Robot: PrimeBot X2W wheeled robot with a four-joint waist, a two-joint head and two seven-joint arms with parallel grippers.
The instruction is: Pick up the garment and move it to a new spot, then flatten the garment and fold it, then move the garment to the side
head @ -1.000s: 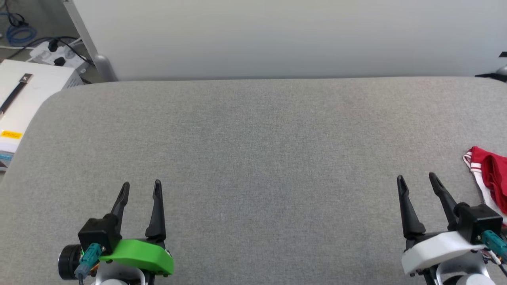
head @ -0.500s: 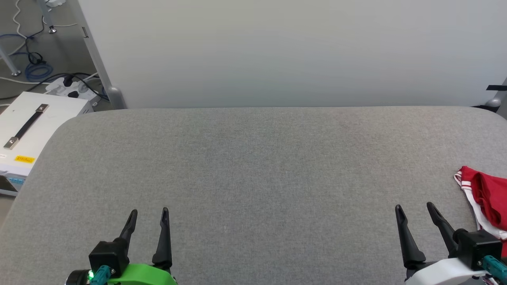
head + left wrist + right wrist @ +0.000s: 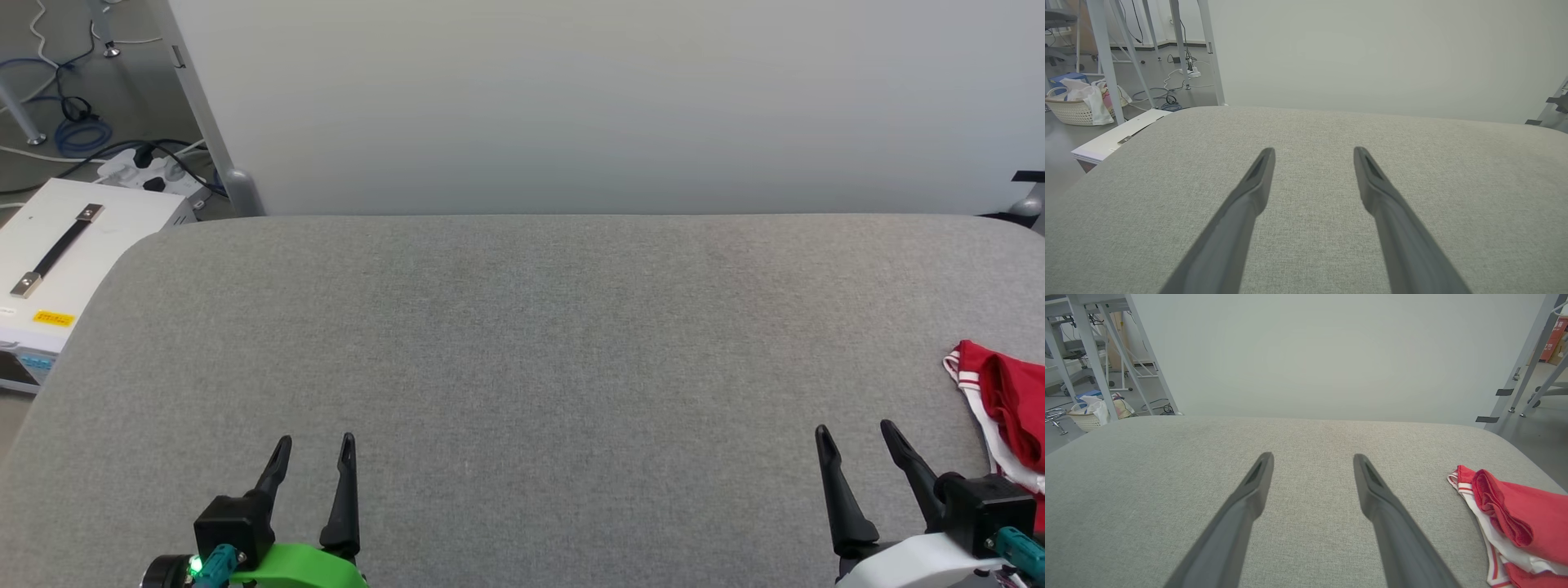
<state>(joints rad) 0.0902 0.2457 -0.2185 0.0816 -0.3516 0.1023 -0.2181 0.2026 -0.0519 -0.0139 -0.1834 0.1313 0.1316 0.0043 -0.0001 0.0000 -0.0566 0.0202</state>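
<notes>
Garment lies folded in layers to the right of the right tool, near it but not touching, at the right end of the grey surface. It is a red shirt with a white part and red-white striped trim; part of it goes out of the head view, so I cannot see its full shape.

I judge that the garment is light, soft and without any stiffness, so it will hang down and fold on itself when lifted. It is not fragile. The fabric looks smooth (perhaps a little slippery), so a pinch on only 1 thin layer may slide out. A good place to take hold seems to be the raised red fold nearest to the right tool, or the striped edge, which is thicker.

Both tools are wide open and hold nothing. The left tool hovers far to the left of the garment, over bare surface, its 2 fingers pointing forward.

Nothing stands between the right tool and the garment. Beyond the left tool, off the surface, there is a white box with a black handle, and cables on the floor. Ahead of both tools a pale panel closes the far edge.
</notes>
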